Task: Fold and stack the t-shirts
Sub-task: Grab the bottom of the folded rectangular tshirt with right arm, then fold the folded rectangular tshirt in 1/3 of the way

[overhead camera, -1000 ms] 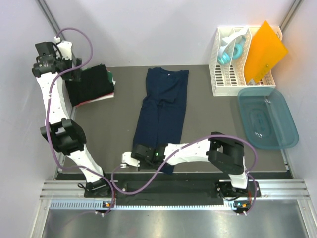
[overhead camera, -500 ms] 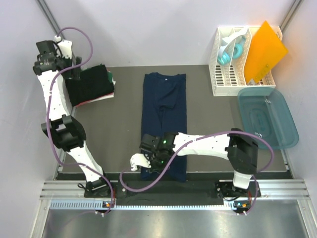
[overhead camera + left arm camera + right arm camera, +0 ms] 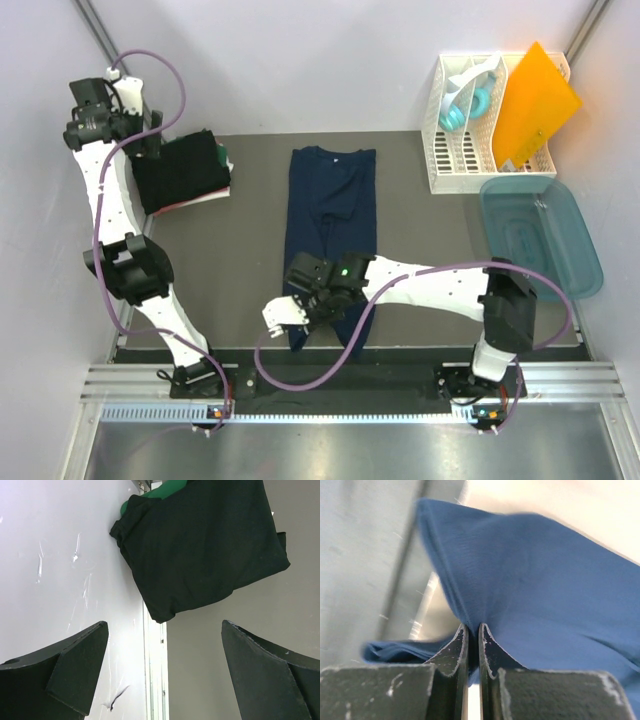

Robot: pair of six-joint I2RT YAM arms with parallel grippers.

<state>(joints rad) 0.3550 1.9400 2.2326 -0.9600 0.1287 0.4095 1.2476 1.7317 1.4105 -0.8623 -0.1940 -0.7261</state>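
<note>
The navy t-shirt (image 3: 332,215) lies lengthwise on the counter (image 3: 220,250), near hem pinched in our closed right hand (image 3: 470,632); we should carry it straight to the collar, edges matched. Our left hand (image 3: 164,630) gapes above the folded dark shirts (image 3: 182,172). The white rack (image 3: 455,160) holds an orange sheet (image 3: 535,100); the teal tub (image 3: 590,265) looks empty.

We log centre t-shirt (image 3: 332,215) lying lengthwise mid-table (image 3: 240,250), collar end far, hem end near. Stack of folded t-shirts (image 3: 182,172) at far-left corner, against left wall, well apart from centre t-shirt. Rack (image 3: 460,150) at far-right corner. Tub (image 3: 540,240) just in front of rack, along right edge. Left gripper (image 3: 164,625) near stack's far-left edge, apart from it. Right gripper (image 3: 474,630) at middle of centre t-shirt's near hem, cloth between fingers, arm crossing near end from right.
</note>
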